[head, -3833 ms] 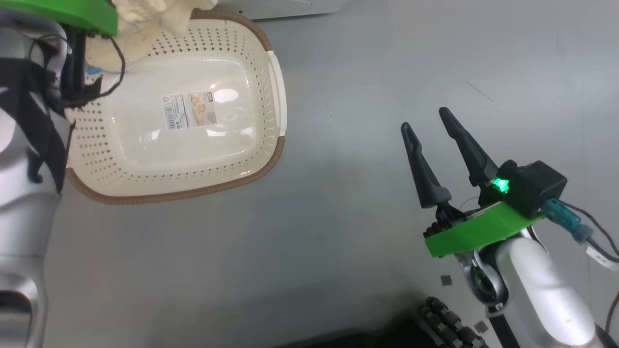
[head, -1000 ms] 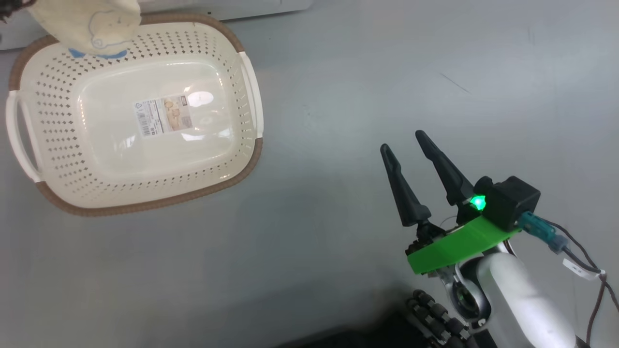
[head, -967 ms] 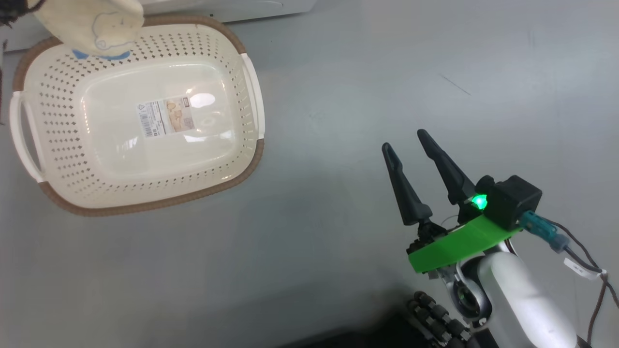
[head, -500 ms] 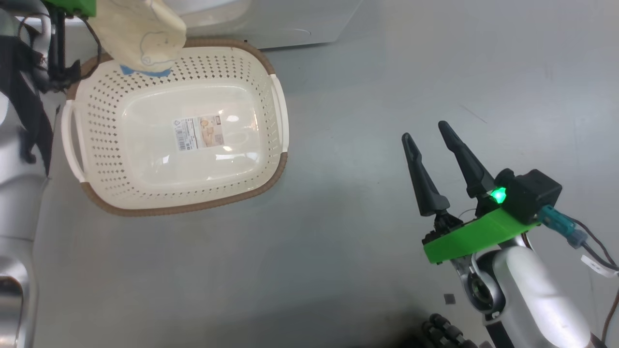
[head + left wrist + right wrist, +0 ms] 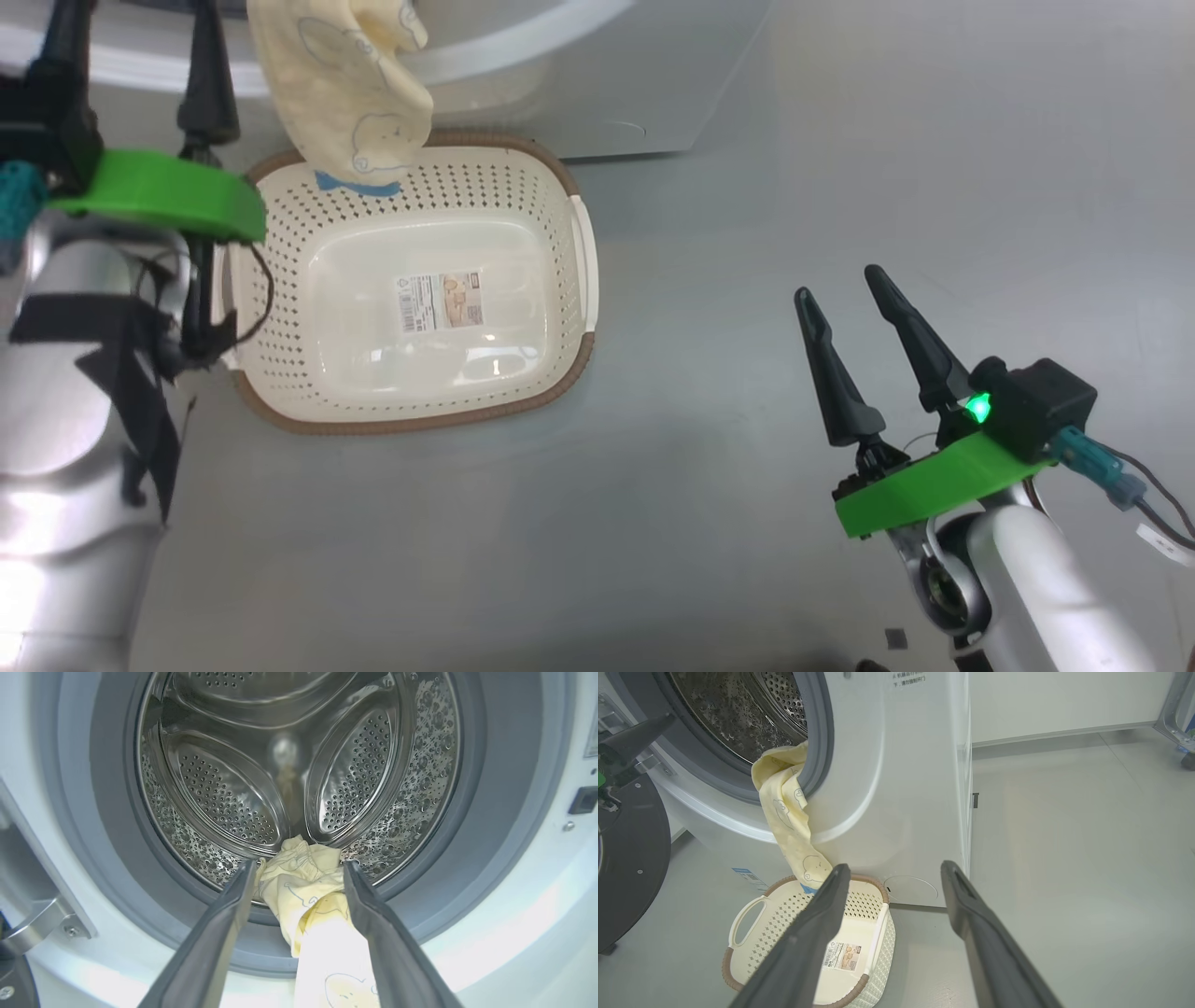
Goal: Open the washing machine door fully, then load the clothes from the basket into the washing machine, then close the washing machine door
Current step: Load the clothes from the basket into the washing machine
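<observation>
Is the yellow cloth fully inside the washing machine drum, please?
No, the clothes hang out over the washing machine mouth, trailing down toward the basket.

The head camera has swung: the basket (image 5: 411,425) now sits nearer the middle of its picture, with more of the washing machine (image 5: 607,93) above it. The cream-yellow cloth (image 5: 350,103), earlier a bunch at that picture's top-left edge over the basket's far corner, now drapes out of the machine's mouth, its top end in the drum (image 5: 224,788) and its blue-edged tail over the basket's far rim. The left gripper (image 5: 299,868) has come up to the mouth, fingers spread either side of the cloth.
</observation>
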Robot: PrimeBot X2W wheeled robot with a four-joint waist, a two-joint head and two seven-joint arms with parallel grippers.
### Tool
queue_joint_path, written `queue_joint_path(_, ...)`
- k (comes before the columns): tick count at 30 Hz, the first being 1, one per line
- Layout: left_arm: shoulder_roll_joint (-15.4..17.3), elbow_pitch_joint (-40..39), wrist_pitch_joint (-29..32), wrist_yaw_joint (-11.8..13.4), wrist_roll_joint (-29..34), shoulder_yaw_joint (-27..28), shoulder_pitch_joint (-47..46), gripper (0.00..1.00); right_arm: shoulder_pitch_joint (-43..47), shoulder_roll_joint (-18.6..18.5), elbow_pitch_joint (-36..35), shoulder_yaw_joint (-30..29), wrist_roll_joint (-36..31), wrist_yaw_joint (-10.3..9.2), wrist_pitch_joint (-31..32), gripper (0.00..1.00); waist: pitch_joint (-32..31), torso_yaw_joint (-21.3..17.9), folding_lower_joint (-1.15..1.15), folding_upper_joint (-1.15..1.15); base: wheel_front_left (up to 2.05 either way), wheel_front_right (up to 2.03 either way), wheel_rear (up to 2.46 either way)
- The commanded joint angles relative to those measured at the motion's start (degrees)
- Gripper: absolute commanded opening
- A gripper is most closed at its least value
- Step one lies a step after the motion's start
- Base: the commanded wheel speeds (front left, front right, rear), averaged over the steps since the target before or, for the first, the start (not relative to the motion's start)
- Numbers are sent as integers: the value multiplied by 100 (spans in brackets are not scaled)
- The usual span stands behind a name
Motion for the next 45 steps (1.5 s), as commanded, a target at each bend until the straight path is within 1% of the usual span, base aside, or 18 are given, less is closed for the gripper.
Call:
queue_joint_path(1, 253, -315, -14, 25, 9, 222, 143, 100, 142, -79, -183, 132, -69, 3, -38, 100, -106, 39, 0, 0, 0, 0, 0)
queue_joint_path(8, 208, -1039, -14, 174, -52, 440, 1139, 100, 236, -115, -213, 173, -64, 3, -38, 100, -324, 103, 0, 0, 0, 0, 0)
queue_joint_path(10, 208, -1255, -14, 255, -71, 538, 1411, 100, 253, -125, -211, 180, -57, 3, -38, 100, -369, 100, 0, 0, 0, 0, 0)
queue_joint_path(11, 193, -1479, -14, 329, -102, 630, 1716, 100, 276, -136, -210, 181, -48, 3, -38, 100, -406, 102, 0, 0, 0, 0, 0)
queue_joint_path(13, 168, -1753, -14, 452, -153, 791, 2033, 100, 292, -138, -213, 189, -42, 3, -38, 100, -427, 86, 0, 0, 0, 0, 0)
queue_joint_path(21, 205, -2544, -14, 651, -210, 1045, 3241, 100, 331, -129, -232, 207, -28, 3, -38, 100, -431, 65, 0, 0, 0, 0, 0)
queue_joint_path(25, 161, -2783, -14, 746, -217, 1112, 3598, 100, 338, -135, -233, 205, -21, 3, -38, 100, -422, 65, 0, 0, 0, 0, 0)
queue_joint_path(32, -45, -3178, -14, 975, -262, 1229, 4223, 100, 316, -130, -223, 207, -9, 3, -38, 100, -357, 63, 0, 0, 0, 0, 0)
queue_joint_path(39, -79, -3318, -14, 1047, -231, 1286, 4439, 100, 256, -127, -205, 209, 5, 3, -38, 100, -304, 44, 0, 0, 0, 0, 0)
queue_joint_path(45, -86, -3342, -14, 1041, -236, 1281, 4441, 100, 221, -126, -211, 182, 8, 3, -38, 100, -257, 36, 0, 0, 0, 0, 0)
